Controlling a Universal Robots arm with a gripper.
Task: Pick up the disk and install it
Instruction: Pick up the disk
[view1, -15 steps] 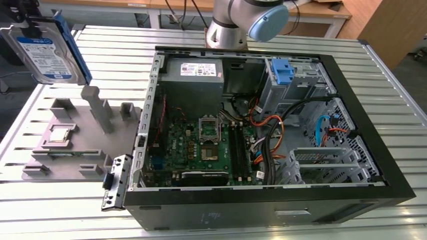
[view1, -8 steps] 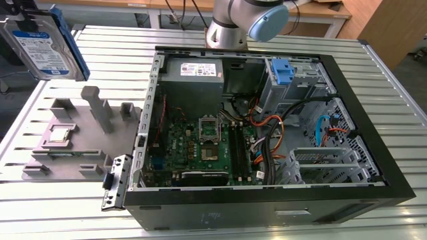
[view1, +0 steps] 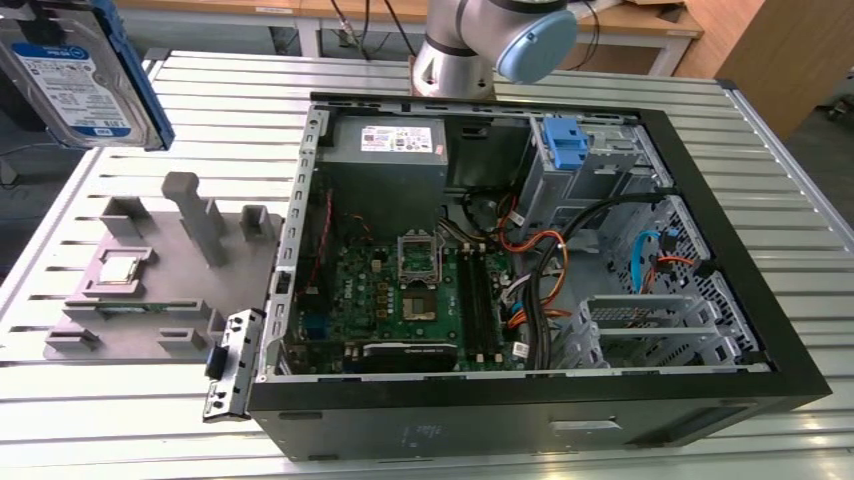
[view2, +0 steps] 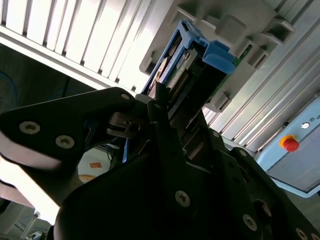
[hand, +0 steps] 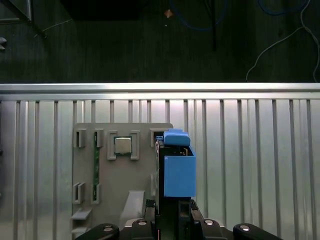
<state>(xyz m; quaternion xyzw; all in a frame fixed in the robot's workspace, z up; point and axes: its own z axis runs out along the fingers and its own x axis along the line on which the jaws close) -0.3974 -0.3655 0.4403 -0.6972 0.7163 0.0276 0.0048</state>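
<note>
Exterior view first: the disk (view1: 74, 80) hung high in the air at the exterior view's left, over the grey tray (view1: 134, 335) on the metal table (view1: 120, 440). It touched nothing below it. Its label faced the camera, and its long side ran up and down, tipped a little.

In the second wrist view the gripper (view2: 159, 102) had hold of the disk. Its dark fingers (view2: 163, 127) were closed on the disk, one on each side, with no gap to see. The disk stuck straight out from the fingers the long way. The blue end tab (view2: 220, 52) sat at the held end, close to the gripper. In the first wrist view the disk was seen from its thin edge, with the tray beneath it.

The computer case (view1: 534, 400) lay open on the table toward the exterior view's right. Near its far side stood the metal drive bay (view1: 614, 170), with an upright blue bracket (view1: 566, 142) fixed to it. The disk was well apart from that bay, and much of the open case lay between them.

I judge that the picking up was done and the putting in was not. The disk was in the gripper, off to the side of the case, and the bay lay away toward the exterior view's right.
</note>
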